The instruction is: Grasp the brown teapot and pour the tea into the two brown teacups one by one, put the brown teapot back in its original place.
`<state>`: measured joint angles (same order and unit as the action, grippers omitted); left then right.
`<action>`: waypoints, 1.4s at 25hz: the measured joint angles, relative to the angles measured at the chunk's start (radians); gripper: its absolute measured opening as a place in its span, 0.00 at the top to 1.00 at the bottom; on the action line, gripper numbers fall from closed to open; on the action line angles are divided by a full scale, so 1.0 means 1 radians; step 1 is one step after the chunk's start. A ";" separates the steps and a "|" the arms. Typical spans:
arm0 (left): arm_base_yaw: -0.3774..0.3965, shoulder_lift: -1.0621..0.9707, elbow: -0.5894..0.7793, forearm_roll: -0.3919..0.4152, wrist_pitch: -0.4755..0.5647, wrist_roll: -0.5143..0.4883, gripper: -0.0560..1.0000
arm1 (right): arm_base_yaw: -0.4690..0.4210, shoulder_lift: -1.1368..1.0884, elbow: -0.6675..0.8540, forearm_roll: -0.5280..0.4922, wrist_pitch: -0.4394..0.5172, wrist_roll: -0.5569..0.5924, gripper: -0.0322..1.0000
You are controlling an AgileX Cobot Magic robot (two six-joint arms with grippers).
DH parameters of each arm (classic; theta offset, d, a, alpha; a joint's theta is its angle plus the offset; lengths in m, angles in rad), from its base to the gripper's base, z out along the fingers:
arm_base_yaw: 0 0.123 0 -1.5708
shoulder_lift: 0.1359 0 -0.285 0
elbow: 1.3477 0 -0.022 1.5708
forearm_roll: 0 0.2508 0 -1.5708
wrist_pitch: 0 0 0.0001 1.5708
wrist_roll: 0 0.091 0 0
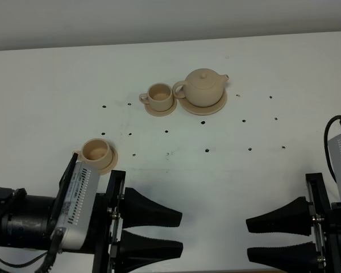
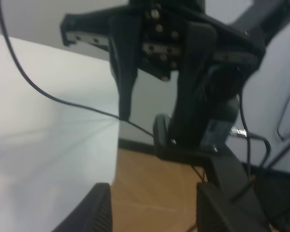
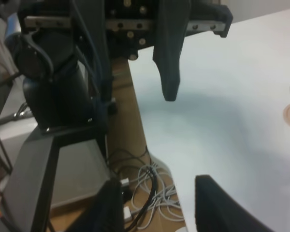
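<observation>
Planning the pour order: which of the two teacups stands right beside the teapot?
The far teacup, on its saucer just left of the teapot, on the teapot's handle side. The other teacup stands alone, nearer the front, close to the left arm.

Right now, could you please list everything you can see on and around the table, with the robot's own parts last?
brown teapot: one, light tan, lid on, standing on the large saucer at the far middle of the table
large saucer: one, light tan, under the teapot
brown teacups: two, light tan, one just left of the teapot, one nearer on the left by the left arm
small saucers: two, light tan, one under each cup
dark marks: over a dozen, black, scattered across the tabletop
table: one, white, under everything
left gripper: one, black, open and empty, near bottom edge, left of centre
right gripper: one, black, open and empty, near right edge
</observation>
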<state>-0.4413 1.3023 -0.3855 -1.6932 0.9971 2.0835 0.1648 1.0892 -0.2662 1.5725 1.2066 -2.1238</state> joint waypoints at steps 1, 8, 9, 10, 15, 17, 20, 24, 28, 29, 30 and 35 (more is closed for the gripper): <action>0.000 0.000 0.000 -0.012 -0.005 0.000 0.54 | 0.000 0.000 0.000 0.007 0.000 0.000 0.64; 0.000 0.000 -0.003 -0.063 -0.057 -0.043 0.54 | 0.000 0.000 0.000 0.029 -0.012 0.038 0.64; 0.000 0.000 -0.011 -0.063 -0.079 -0.071 0.54 | 0.000 0.000 0.000 0.036 -0.023 0.047 0.64; 0.000 0.000 -0.024 -0.062 -0.103 -0.108 0.54 | 0.000 0.000 0.000 0.038 -0.033 0.053 0.64; 0.000 -0.044 -0.117 0.025 -0.169 -0.328 0.54 | 0.000 0.000 0.000 0.082 -0.100 0.099 0.64; 0.000 -0.083 -0.170 0.105 -0.185 -0.447 0.54 | 0.000 0.000 -0.001 0.093 -0.130 0.125 0.64; 0.000 -0.160 -0.258 0.285 -0.215 -0.674 0.54 | 0.000 0.000 -0.030 0.086 -0.180 0.195 0.64; 0.000 -0.262 -0.361 0.623 -0.220 -1.072 0.54 | 0.000 0.000 -0.097 0.031 -0.246 0.322 0.64; 0.000 -0.347 -0.397 1.029 -0.176 -1.514 0.54 | 0.000 0.000 -0.171 -0.074 -0.315 0.491 0.64; 0.000 -0.367 -0.398 1.135 -0.156 -1.622 0.54 | 0.000 0.000 -0.188 -0.108 -0.333 0.529 0.64; 0.000 -0.385 -0.398 1.237 -0.128 -1.705 0.54 | 0.000 0.000 -0.209 -0.141 -0.349 0.572 0.64; 0.000 -0.455 -0.398 1.596 0.050 -2.052 0.54 | 0.000 0.000 -0.314 -0.281 -0.405 0.758 0.64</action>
<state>-0.4413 0.8469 -0.7838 -0.0971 1.0475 0.0313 0.1648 1.0892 -0.5804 1.2917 0.8012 -1.3662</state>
